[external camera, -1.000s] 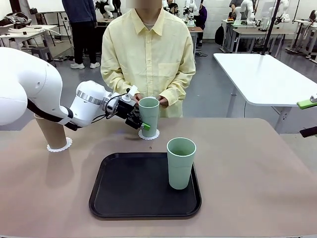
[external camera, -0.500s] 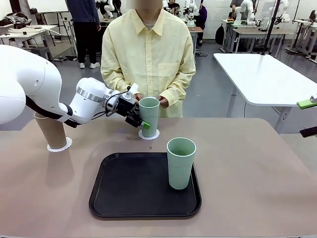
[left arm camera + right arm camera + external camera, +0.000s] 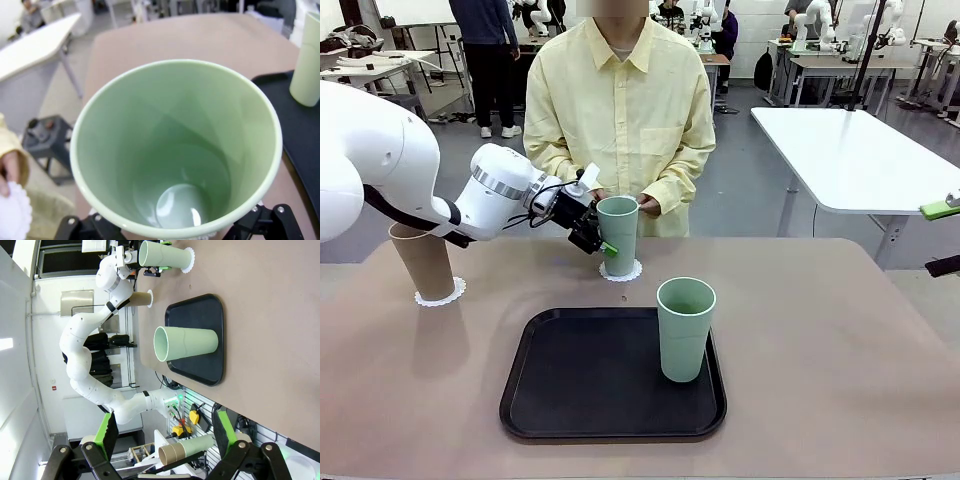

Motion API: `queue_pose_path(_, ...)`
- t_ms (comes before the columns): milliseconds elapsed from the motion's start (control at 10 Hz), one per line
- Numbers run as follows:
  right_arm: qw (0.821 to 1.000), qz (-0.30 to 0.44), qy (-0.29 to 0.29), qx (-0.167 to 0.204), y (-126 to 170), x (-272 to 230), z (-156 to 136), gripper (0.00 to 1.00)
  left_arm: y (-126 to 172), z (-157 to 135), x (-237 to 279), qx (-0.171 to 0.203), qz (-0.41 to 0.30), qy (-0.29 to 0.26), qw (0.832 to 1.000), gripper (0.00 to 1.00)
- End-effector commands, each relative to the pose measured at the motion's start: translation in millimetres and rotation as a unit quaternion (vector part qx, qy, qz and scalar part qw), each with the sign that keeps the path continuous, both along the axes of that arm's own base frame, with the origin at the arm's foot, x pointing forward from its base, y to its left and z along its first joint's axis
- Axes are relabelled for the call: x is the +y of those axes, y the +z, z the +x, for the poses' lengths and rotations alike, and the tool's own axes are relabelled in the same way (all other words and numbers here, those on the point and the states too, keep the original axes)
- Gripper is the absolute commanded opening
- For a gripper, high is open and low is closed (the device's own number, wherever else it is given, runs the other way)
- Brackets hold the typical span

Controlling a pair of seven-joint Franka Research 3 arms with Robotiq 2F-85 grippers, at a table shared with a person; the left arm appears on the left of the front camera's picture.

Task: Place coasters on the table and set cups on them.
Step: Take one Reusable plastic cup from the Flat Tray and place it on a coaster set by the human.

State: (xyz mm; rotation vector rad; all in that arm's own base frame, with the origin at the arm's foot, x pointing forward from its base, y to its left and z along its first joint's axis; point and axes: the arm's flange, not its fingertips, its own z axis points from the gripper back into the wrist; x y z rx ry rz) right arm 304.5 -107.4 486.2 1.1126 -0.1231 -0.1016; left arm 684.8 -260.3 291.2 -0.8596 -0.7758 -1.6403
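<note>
We log a matte beige desk (image 3: 840, 330) in a busy lab. Pale green tapered tumbler (image 3: 618, 225) upright on lacy white coaster (image 3: 632, 272); left end effector (image 3: 612, 247) straddles it wide, right end effector (image 3: 165, 432) wide, empty.

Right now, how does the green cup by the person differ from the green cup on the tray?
The far green cup stands on a white coaster on the table; the near green cup stands on the black tray, no coaster under it. The left gripper straddles the far one, jaws open; the near one stands free. Both are upright, pale green and tapered.
</note>
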Motion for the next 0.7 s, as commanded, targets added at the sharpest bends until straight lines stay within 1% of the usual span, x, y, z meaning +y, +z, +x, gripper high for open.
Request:
queue_pose_path(0,1.000,0.017,-0.001,-0.014,1,2,3,1.00,11,-13,7,-0.002,0.042,0.007,0.999,1.00)
queue_pose_path(200,1.000,0.017,-0.001,-0.014,1,2,3,1.00,19,-16,14,0.003,0.069,0.014,0.998,1.00)
queue_pose_path(400,1.000,0.017,-0.001,-0.014,1,2,3,1.00,17,-17,20,0.011,0.084,0.024,0.996,1.00)
queue_pose_path(600,1.000,0.017,-0.001,-0.014,1,2,3,1.00,19,-17,24,-0.001,0.116,0.038,0.992,1.00)
